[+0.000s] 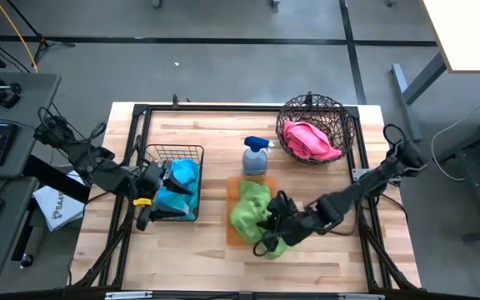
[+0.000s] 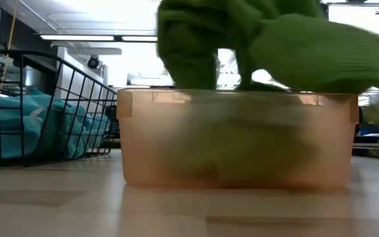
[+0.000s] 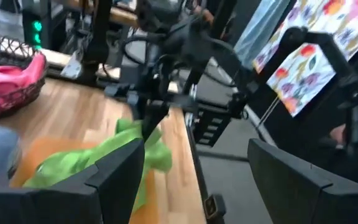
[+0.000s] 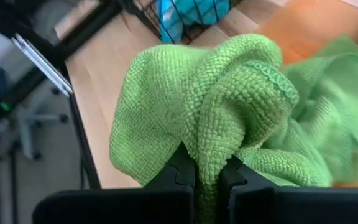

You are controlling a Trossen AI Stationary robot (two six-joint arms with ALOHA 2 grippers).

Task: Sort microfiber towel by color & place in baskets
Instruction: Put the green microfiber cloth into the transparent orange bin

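**Right gripper pinching a green towel over the orange tray**

We see the right gripper (image 1: 272, 227) at the near edge of the orange tray (image 1: 233, 237), its two dark fingers (image 4: 180, 169) closed on a fold of a lime green towel (image 4: 216, 118). The weave is a coarse, looped microfiber with a stitched hem, bunched into a lump above the jaws. More green cloth lies in the tray beyond it (image 1: 251, 204); we can't tell whether that is one towel or two. From table height the tray (image 2: 235, 141) reads as a translucent orange plastic box with straight walls and rounded corners, green fabric draped over its rim.

The left gripper (image 1: 152, 193) hangs high over the black basket (image 1: 192, 151), jaws partly open with nothing between them. That basket is a square black wire grid holding cyan towels (image 1: 180, 187), fuzzy and crumpled; count unclear.

The round basket (image 1: 340, 125) at far right is dark brown wire, bowl-shaped, with a pink towel (image 1: 308, 140) heaped inside.

Between the baskets, just beyond the tray, stands one grey spray bottle (image 1: 255, 158) with a blue trigger. Table (image 1: 190, 258) is light wood planks.

Count: three containers, three towel colours, one colour per container.
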